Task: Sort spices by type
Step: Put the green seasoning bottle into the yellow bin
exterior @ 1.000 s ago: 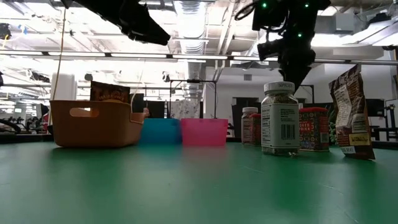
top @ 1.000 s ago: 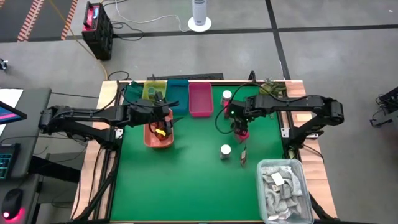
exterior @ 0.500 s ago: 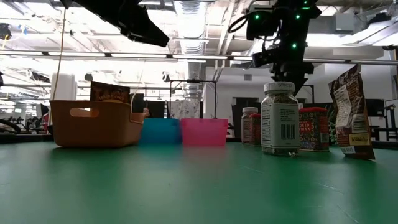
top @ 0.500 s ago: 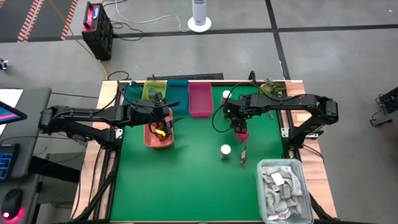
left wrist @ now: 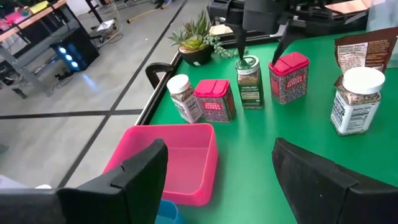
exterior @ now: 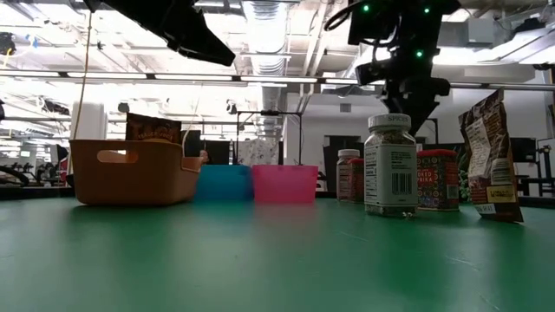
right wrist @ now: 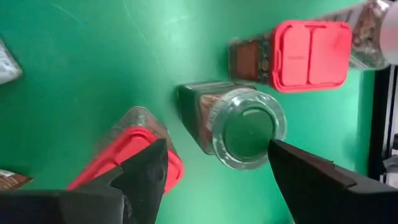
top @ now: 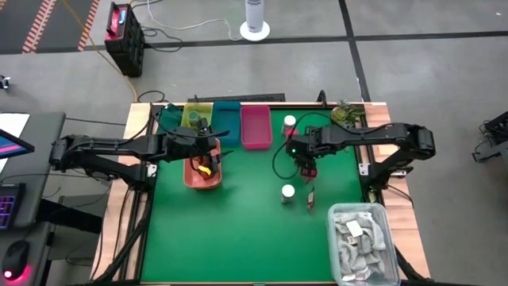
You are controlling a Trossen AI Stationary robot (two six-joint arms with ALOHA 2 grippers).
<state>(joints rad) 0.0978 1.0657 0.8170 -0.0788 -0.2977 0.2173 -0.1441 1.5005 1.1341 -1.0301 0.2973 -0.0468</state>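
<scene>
You've got a green surface (top: 238, 230) on a wood-edged frame, standing on grey concrete floor (top: 413, 71) with dark seam lines. Beyond the surface's far edge: white fan base (top: 255, 30), black-red box (top: 125, 32) with yellow cable. Potted succulent (left wrist: 196, 45) at its far corner. Ceiling strip lights (exterior: 260, 78) over an open workshop.

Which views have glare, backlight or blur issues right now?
Low view: bright ceiling lights backlight the right gripper and the orange bin, both dark against the room. Right wrist view: the green-lidded jar is fairly clear; the pink-capped jar nearest the lens blurs. High view: even light, little glare on the green mat.
</scene>
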